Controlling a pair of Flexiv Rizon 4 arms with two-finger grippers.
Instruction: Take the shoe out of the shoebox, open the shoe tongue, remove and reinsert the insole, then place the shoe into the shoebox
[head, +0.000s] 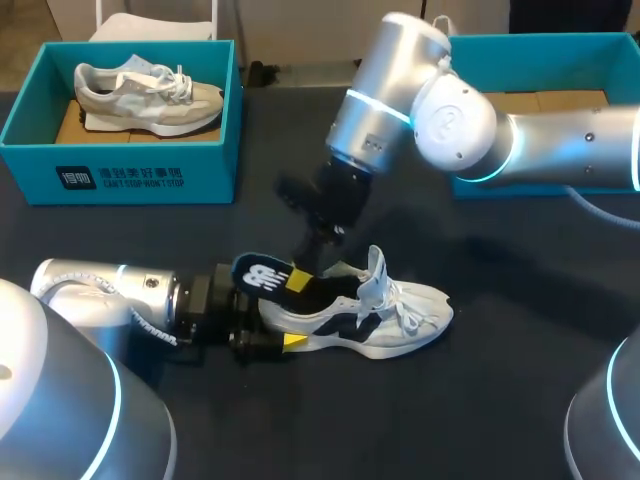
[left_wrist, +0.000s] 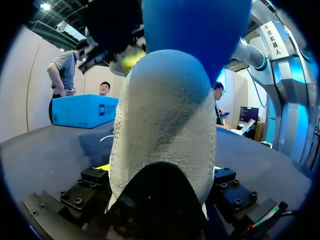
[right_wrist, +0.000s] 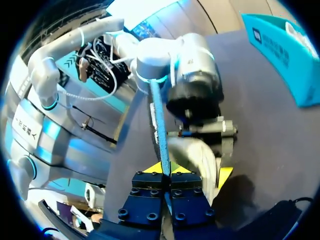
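Note:
A white and navy shoe (head: 400, 315) stands upright on the dark table, toe pointing right. My left gripper (head: 292, 318) comes in from the left, its fingers wide apart on either side of the heel (left_wrist: 160, 130), holding it. A dark blue insole (head: 262, 275) with a white logo sticks up out of the shoe opening. My right gripper (head: 303, 275) reaches down from above and is shut on the insole's edge. In the right wrist view the insole (right_wrist: 159, 120) runs edge-on between the closed yellow tips of that gripper (right_wrist: 170, 172), with the shoe (right_wrist: 195, 152) just beyond.
A teal shoebox (head: 120, 175) at the back left holds a second, beige shoe (head: 150, 95). Another teal box (head: 540, 45) stands at the back right, partly behind my right arm. Bare table lies in front of the shoe.

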